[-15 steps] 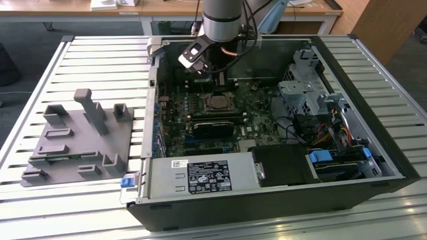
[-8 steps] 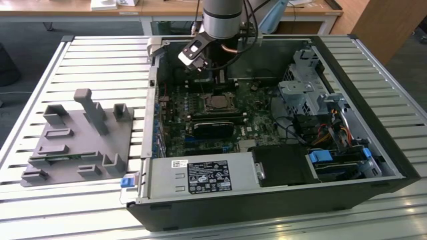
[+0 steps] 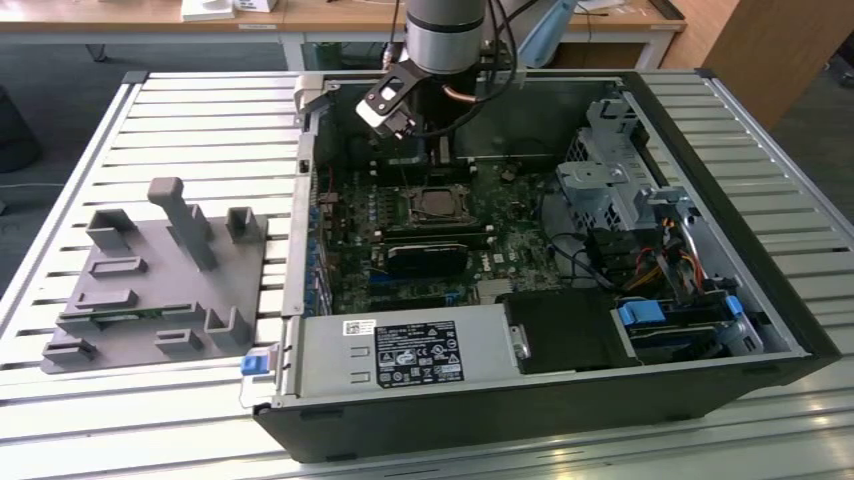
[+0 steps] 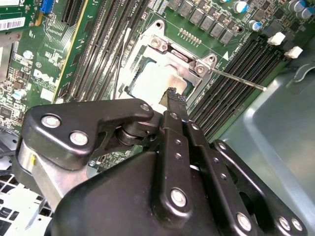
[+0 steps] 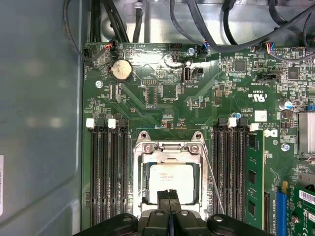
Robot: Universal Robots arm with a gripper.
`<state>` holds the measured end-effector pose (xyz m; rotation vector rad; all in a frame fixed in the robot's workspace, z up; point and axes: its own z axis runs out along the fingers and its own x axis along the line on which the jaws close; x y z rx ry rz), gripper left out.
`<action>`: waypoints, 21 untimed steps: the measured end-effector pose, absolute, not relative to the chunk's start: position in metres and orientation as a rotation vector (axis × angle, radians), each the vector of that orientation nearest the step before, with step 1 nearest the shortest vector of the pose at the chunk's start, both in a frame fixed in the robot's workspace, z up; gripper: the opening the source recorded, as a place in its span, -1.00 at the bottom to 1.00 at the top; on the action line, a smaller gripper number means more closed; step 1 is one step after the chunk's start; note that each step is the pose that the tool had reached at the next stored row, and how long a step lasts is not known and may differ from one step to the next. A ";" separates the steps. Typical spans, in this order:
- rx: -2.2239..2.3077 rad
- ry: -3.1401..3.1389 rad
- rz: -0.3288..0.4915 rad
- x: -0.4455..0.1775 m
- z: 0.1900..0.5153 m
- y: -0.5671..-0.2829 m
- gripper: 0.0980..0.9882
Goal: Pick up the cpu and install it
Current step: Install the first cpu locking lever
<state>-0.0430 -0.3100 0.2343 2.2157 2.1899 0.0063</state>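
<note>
On a slatted table (image 3: 174, 110) lies an open case (image 3: 534, 420). Inside, the claw (image 5: 169, 195) is clenched and empty, fingers pressed together, over the cpu (image 5: 170, 178), which sits in the socket (image 5: 170, 145) between memory slots (image 5: 106, 172) on the motherboard (image 5: 147, 98).

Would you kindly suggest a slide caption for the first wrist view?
Closed gripper by the cpu, which lies in the motherboard socket between banks of memory slots.

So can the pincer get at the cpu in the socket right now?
Probably yes. The pincer hangs over the cpu with nothing between them, and the lever wire stands off to one side. Its jaws are shut, though, and the socket frame hugs the chip's edges.
</note>
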 end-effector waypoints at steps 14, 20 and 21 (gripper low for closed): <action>2.216 2.190 0.006 -0.043 0.241 -0.310 -0.98; 2.216 2.190 0.006 -0.043 0.259 -0.310 -0.98; 2.216 2.190 0.006 -0.043 0.263 -0.310 -0.98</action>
